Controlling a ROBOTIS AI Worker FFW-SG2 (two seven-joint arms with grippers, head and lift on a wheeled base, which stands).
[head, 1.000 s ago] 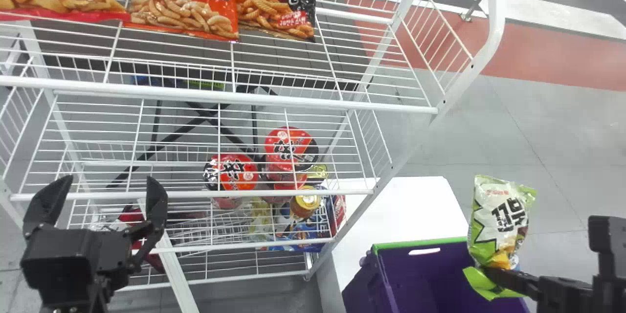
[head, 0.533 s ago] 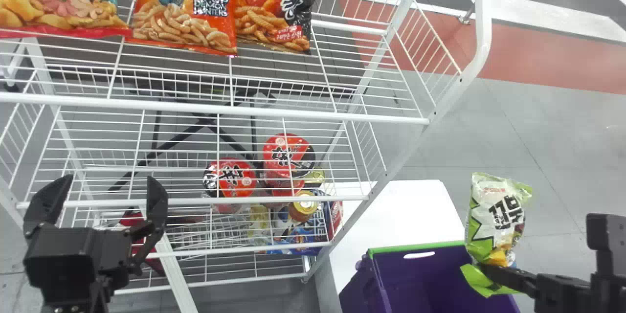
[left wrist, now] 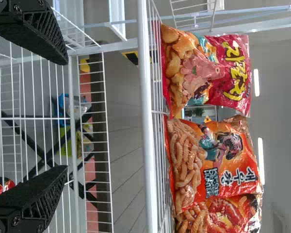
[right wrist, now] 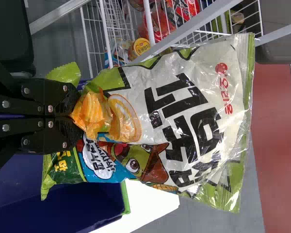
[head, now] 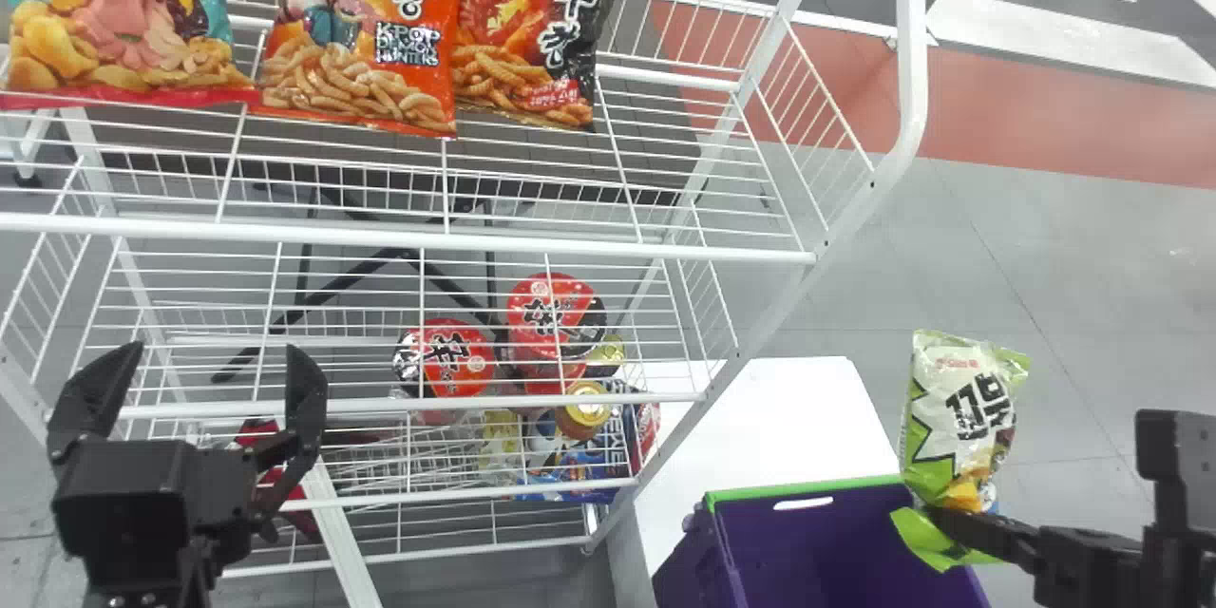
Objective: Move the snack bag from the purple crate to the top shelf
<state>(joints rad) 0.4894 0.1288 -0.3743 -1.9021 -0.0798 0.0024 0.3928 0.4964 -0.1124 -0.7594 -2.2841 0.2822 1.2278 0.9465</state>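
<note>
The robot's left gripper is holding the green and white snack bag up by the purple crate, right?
Not quite. It's the right gripper holding the green and white snack bag by the purple crate; the head view shows it. The left gripper is by the shelves, with its fingers apart and nothing between them.

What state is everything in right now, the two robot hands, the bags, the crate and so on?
Green-and-white snack bag: gripped at its lower end, roughly upright
Right gripper: shut on that bag
Left gripper: open
Purple crate: open-topped
Three snack bags: upright on the top shelf
Red noodle cups: lids on
</note>
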